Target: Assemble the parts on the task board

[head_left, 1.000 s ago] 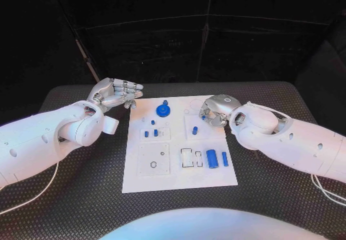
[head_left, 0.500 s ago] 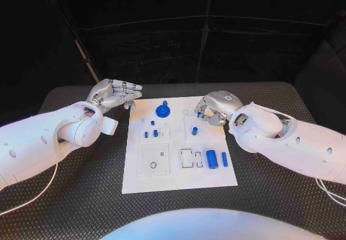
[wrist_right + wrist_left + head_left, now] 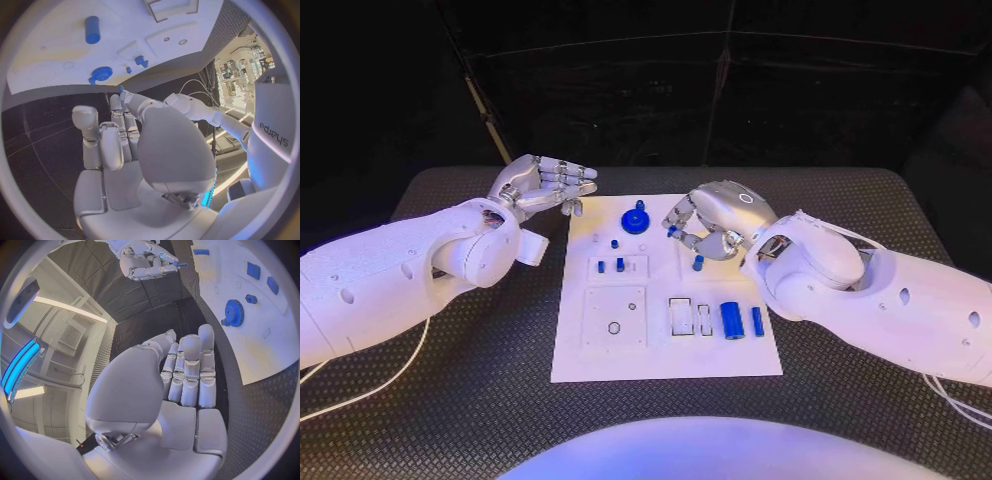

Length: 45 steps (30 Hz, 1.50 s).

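The task board (image 3: 661, 340) lay flat in the middle of the black table (image 3: 473, 400), its long side running away from the robot. At its far end stood a blue gear (image 3: 635, 219), with a small blue peg (image 3: 615, 243) just near of it and two short blue pieces (image 3: 610, 266) set in an oblong raised plate. Toward the near right lay a blue cylinder (image 3: 733, 320) and a slimmer blue bar (image 3: 757, 320), side by side, next to two outlined slots.

The left hand (image 3: 545, 186) hung over the table just off the board's far left corner, its fingers straight, pressed together and bent forward, with nothing in them. The right hand (image 3: 708, 218) hovered above the board's far right part, fingers curled downward; the left wrist view showed a small blue part (image 3: 180, 263) pinched at its fingertips (too small to name). Another blue piece (image 3: 698, 263) lay on the board just near of that hand
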Motion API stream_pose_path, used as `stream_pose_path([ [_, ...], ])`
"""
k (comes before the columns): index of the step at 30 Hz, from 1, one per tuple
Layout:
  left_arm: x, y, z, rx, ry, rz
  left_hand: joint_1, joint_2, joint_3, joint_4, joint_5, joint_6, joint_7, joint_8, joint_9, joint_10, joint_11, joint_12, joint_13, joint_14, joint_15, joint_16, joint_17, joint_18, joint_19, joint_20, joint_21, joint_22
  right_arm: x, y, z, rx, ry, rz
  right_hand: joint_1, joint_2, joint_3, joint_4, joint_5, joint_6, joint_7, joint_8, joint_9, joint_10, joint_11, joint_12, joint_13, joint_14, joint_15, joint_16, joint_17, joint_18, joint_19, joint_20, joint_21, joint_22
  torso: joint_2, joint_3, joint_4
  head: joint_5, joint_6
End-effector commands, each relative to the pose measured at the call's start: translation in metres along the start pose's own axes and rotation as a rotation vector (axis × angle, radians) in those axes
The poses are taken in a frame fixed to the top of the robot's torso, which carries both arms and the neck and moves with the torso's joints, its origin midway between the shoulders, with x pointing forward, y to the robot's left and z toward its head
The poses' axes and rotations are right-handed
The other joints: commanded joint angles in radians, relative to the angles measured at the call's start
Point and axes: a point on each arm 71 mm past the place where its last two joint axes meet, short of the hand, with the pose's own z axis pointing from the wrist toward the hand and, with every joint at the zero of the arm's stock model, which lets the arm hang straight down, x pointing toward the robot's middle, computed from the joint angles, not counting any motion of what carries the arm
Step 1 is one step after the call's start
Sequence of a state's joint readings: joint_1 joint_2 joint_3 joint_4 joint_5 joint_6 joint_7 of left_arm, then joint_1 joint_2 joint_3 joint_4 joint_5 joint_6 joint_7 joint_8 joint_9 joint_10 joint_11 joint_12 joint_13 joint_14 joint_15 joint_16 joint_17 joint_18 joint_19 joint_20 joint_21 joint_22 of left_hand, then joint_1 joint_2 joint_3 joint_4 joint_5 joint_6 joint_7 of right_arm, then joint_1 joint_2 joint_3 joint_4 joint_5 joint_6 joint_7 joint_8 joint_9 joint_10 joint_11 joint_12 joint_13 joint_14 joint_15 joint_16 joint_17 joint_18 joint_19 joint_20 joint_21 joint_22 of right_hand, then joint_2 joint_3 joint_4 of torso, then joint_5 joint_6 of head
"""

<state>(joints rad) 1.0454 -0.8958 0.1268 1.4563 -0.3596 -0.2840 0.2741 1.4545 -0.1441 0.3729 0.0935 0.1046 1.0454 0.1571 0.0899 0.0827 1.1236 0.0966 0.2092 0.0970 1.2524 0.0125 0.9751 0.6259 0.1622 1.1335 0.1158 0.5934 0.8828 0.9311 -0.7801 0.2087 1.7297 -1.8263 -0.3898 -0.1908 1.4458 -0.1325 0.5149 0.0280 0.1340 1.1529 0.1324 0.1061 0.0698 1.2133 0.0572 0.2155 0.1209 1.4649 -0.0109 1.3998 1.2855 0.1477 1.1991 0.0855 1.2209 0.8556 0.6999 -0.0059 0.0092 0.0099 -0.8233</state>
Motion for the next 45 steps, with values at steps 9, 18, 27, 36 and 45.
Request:
stream_pose_path([
  [9, 0.009, -0.003, 0.004, 0.026, 0.024, -0.017, -0.003, 0.009, -0.001, -0.004, -0.002, 0.001, 0.009, 0.002, -0.002, -0.011, 0.001, 0.007, 0.001, -0.01, 0.001, -0.011, -0.008, 0.02, -0.008, -0.001, -0.006, -0.002, 0.051, 0.029, -0.007, -0.045, 0.128, 0.123, -0.01, 0.0, 0.006, 0.001, -0.007, 0.006, 0.001, -0.002, 0.001, 0.006, 0.002, -0.005, -0.002, 0.054, -0.009, 0.005, 0.001, -0.014, 0.008, 0.002, 0.003, 0.001, 0.002, 0.0001, -0.0003, 0.064, -0.021],
  [18, 0.014, -0.004, 0.006, 0.027, 0.035, -0.022, -0.005, 0.009, -0.002, -0.004, -0.002, 0.001, 0.009, 0.002, -0.003, -0.013, 0.001, 0.009, 0.001, -0.013, 0.002, -0.017, -0.016, 0.02, -0.008, 0.0, -0.008, -0.003, 0.083, 0.043, -0.012, -0.065, 0.234, 0.13, -0.017, 0.002, 0.003, 0.002, -0.012, 0.005, 0.002, -0.004, 0.001, 0.005, 0.003, -0.007, -0.002, 0.055, -0.008, 0.006, 0.003, -0.014, 0.008, 0.002, 0.003, 0.0, 0.002, 0.0003, -0.0009, 0.08, -0.033],
  [27, 0.014, -0.003, 0.007, 0.025, 0.037, -0.023, -0.006, 0.009, -0.003, -0.004, -0.003, 0.0, 0.009, 0.002, -0.003, -0.015, 0.002, 0.01, 0.001, -0.017, 0.002, -0.022, -0.023, 0.02, -0.009, 0.0, -0.01, -0.004, 0.09, 0.047, -0.011, -0.071, 0.251, 0.116, -0.018, 0.002, 0.003, 0.002, -0.013, 0.005, 0.002, -0.004, 0.001, 0.005, 0.003, -0.007, -0.002, 0.055, -0.008, 0.006, 0.003, -0.014, 0.008, 0.002, 0.004, 0.001, 0.002, 0.0005, -0.0014, 0.094, -0.045],
  [36, 0.013, -0.003, 0.007, 0.023, 0.036, -0.022, -0.007, 0.01, -0.004, -0.004, -0.003, -0.001, 0.01, 0.002, -0.004, -0.016, 0.002, 0.011, 0.001, -0.021, 0.003, -0.028, -0.03, 0.02, -0.01, 0.001, -0.012, -0.006, 0.091, 0.049, -0.01, -0.072, 0.235, 0.105, -0.025, 0.003, 0.0, 0.004, -0.015, 0.005, 0.002, -0.005, 0.001, 0.005, 0.003, -0.008, -0.003, 0.055, -0.007, 0.007, 0.004, -0.013, 0.007, 0.003, 0.003, -0.001, 0.002, 0.0001, -0.0015, 0.101, -0.049],
  [45, 0.013, -0.002, 0.007, 0.02, 0.034, -0.022, -0.008, 0.01, -0.004, -0.004, -0.003, -0.002, 0.01, 0.002, -0.004, -0.018, 0.003, 0.012, 0.001, -0.022, 0.003, -0.03, -0.032, 0.02, -0.01, 0.001, -0.013, -0.007, 0.093, 0.049, -0.008, -0.066, 0.241, 0.102, -0.027, 0.003, -0.002, 0.004, -0.015, 0.005, 0.002, -0.005, 0.001, 0.005, 0.003, -0.008, -0.003, 0.055, -0.007, 0.007, 0.003, -0.013, 0.007, 0.003, 0.003, -0.001, 0.002, -0.0005, -0.0004, 0.1, -0.049],
])
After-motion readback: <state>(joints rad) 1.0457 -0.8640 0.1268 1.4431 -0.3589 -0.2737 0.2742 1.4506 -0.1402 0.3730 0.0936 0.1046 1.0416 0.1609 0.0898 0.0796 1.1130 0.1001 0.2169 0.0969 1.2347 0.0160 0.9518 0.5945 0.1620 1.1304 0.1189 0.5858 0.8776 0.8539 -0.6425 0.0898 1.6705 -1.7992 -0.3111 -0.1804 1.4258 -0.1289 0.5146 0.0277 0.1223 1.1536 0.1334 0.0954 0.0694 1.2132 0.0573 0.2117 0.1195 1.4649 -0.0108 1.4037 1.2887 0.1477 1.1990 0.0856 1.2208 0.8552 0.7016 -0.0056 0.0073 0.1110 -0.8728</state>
